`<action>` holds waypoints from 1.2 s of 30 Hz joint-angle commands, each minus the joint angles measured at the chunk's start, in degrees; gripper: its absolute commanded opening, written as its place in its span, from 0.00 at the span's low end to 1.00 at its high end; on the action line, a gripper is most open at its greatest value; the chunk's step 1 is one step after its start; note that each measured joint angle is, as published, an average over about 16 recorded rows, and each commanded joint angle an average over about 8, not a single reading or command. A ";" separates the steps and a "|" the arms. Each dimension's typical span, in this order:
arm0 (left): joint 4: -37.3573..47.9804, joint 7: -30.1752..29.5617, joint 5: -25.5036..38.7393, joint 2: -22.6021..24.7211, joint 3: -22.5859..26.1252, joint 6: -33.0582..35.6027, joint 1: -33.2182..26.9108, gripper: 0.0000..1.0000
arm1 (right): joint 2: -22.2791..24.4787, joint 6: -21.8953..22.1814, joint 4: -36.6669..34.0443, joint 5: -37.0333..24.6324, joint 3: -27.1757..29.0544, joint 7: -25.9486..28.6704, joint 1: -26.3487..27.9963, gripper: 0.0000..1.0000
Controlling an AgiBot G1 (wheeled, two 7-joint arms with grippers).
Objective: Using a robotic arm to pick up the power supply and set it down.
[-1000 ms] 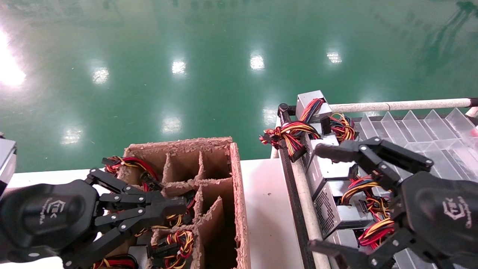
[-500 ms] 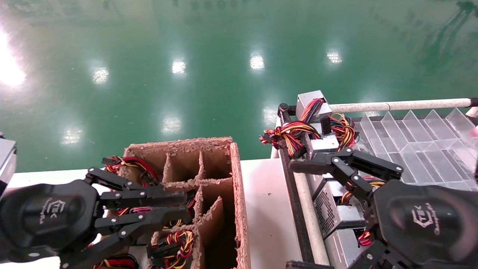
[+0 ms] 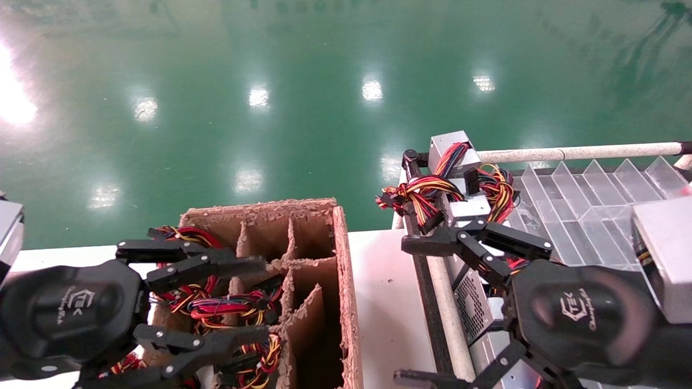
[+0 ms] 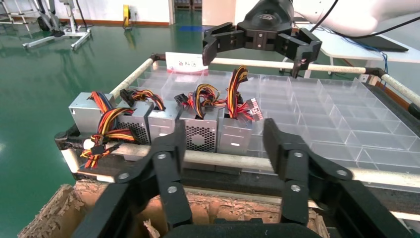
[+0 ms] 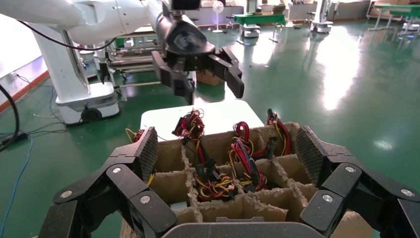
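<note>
My left gripper (image 3: 262, 300) hangs open over the cardboard box (image 3: 340, 259), with red-yellow-black wire bundles (image 3: 227, 308) lying in the compartments under its fingers. The left wrist view shows the same gripper (image 4: 224, 136) holding nothing. Several silver power supplies (image 4: 198, 131) with mesh vents stand in a row along the clear tray's left edge. My right gripper (image 3: 403, 310) is open above that row, beside a mesh-sided power supply (image 3: 476, 308). Seen from the right wrist, that gripper (image 5: 226, 148) is empty and faces the box (image 5: 233, 198).
A clear divided tray (image 3: 594, 205) fills the right, bounded by a white rail (image 3: 578, 152) and a black frame. A strip of white table (image 3: 384, 292) lies between box and tray. Green floor lies beyond. Wire bundles stick up from the power supplies.
My left gripper's fingers have spread partly apart over the box, baring the wires beneath. The right gripper, still open, has shifted left and lower along the row of power supplies.
</note>
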 commanded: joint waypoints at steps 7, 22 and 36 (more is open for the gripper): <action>0.01 0.00 -0.01 0.00 0.00 -0.01 0.01 1.00 | -3.08 -1.58 -0.30 -5.50 5.77 4.24 -1.19 1.00; 0.02 0.00 -0.01 -0.01 0.00 -0.01 0.01 1.00 | -2.72 -1.44 -0.29 -4.93 5.13 3.81 -1.10 1.00; 0.02 0.00 -0.01 -0.01 0.00 -0.01 0.01 1.00 | -2.41 -1.26 -0.24 -4.38 4.58 3.54 -0.97 1.00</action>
